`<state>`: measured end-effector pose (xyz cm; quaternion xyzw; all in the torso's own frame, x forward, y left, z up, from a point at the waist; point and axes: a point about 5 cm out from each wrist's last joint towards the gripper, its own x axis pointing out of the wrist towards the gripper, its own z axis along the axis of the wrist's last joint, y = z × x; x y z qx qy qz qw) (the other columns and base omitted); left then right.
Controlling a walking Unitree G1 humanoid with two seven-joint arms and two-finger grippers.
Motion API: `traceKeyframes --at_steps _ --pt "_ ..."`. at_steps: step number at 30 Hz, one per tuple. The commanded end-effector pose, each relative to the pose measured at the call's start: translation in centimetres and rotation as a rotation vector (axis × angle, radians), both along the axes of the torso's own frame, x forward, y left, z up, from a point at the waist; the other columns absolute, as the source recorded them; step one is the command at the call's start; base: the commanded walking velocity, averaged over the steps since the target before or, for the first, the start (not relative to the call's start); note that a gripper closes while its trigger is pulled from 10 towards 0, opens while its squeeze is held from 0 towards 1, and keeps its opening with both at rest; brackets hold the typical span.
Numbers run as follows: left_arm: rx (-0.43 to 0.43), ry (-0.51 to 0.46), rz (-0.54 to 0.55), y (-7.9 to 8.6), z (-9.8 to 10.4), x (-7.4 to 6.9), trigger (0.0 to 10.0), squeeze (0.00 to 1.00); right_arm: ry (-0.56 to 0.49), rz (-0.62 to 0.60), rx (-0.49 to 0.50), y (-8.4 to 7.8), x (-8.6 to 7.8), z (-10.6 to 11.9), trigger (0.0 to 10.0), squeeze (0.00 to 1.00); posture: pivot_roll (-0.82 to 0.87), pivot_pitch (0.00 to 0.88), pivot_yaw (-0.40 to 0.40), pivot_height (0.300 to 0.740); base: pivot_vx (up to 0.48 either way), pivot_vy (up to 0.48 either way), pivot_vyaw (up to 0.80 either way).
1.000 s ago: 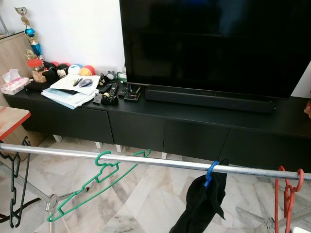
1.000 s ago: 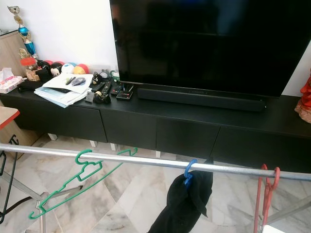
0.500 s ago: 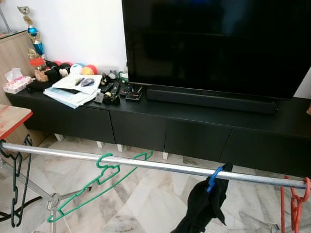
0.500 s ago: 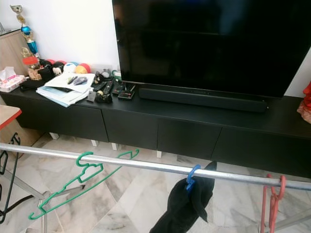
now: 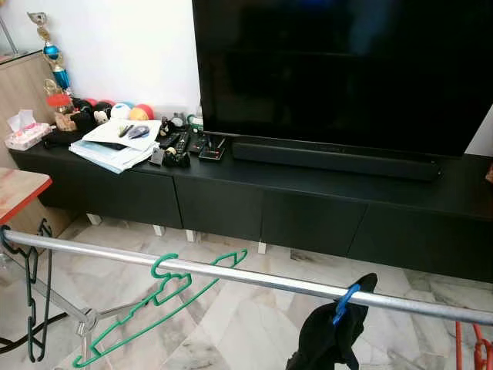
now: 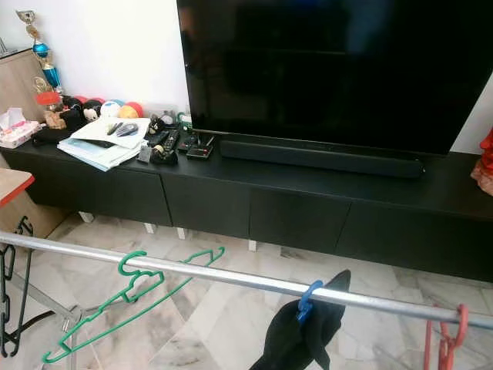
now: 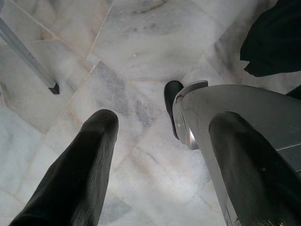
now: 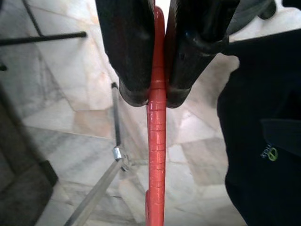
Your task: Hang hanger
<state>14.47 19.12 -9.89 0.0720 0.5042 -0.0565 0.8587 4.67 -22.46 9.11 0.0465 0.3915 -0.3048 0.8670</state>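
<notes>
A metal rail [image 5: 231,275] crosses in front of me. A red hanger [image 6: 445,341] hangs at its far right end, its hook over the rail. My right gripper [image 8: 156,96] is shut on the red hanger [image 8: 156,141], which runs straight out between the two black fingers. On the rail also hang a green hanger [image 5: 158,297], tilted, a blue hanger [image 5: 346,300] carrying a black garment [image 5: 327,343], and a black hanger [image 5: 31,308] at the far left. My left gripper [image 7: 164,122] is open above the marble floor, holding nothing.
Behind the rail stands a long black TV console [image 5: 308,208] with a large TV [image 5: 339,69], a soundbar [image 5: 331,158], papers [image 5: 115,142], remotes and balls. A wooden table [image 5: 15,193] is at the left. Rack legs [image 5: 69,312] cross the marble floor.
The rail and its hangers sit lower and further right in view. The hangers keep their places along the rail. The right gripper stays shut on the red hanger.
</notes>
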Motion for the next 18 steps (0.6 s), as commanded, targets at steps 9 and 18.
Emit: traceKeyframes --at_steps 9,18 --pt "-0.021 0.027 -0.034 -0.6 -0.3 -0.5 10.0 0.00 0.009 -0.066 -0.065 -0.6 -0.9 0.6 0.0 0.00 -0.10 0.004 0.009 0.740 0.000 0.000 0.00" --pt "-0.029 0.027 -0.025 -0.8 -0.3 -0.6 10.0 0.00 -0.030 -0.028 -0.084 -2.1 3.1 -2.0 10.0 0.00 -0.07 0.000 -0.008 0.740 0.000 0.000 0.00"
